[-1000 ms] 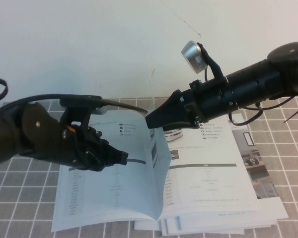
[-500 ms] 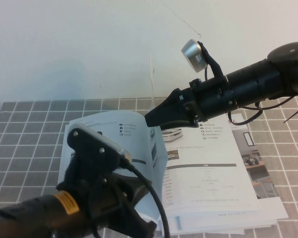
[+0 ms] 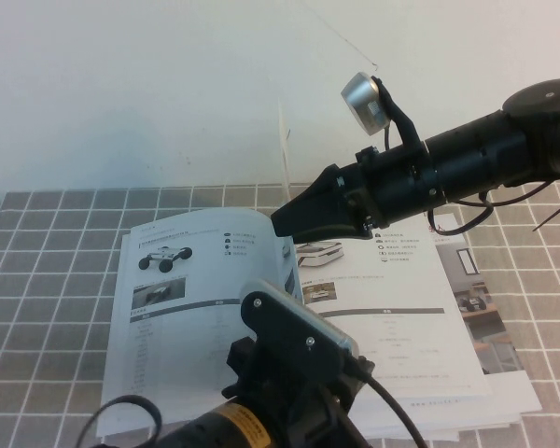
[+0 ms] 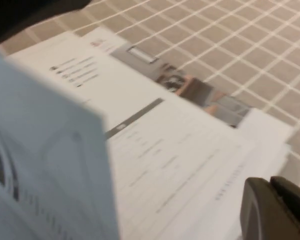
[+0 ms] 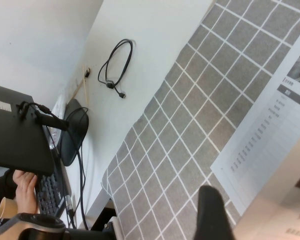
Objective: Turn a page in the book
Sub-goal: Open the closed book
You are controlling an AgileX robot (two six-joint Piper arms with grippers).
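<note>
The book (image 3: 215,373) lies open on the grey tiled mat. The page (image 3: 392,327) is the leaf standing up at its spine, between the left-hand and right-hand leaves; it also shows in the left wrist view (image 4: 190,165). The left-hand leaf (image 3: 168,355) shows a black rover and bows up toward the spine. My right gripper (image 3: 278,226) hangs at the book's top edge beside that bow. My left gripper (image 4: 271,192) is shut and empty, above the right-hand leaf's near part. My left arm (image 3: 289,373) covers the book's lower middle.
Brochures with colour room photos (image 3: 490,308) stick out from under the book on the right. The tiled mat (image 3: 47,280) runs left to a white table strip with a black cable (image 5: 115,65). Beyond the table's left edge stands a desk with a monitor.
My left arm has swung off the left-hand leaf and back to the near edge, uncovering the rover photo. That leaf's bow has sunk a little. My right arm has stayed put.
</note>
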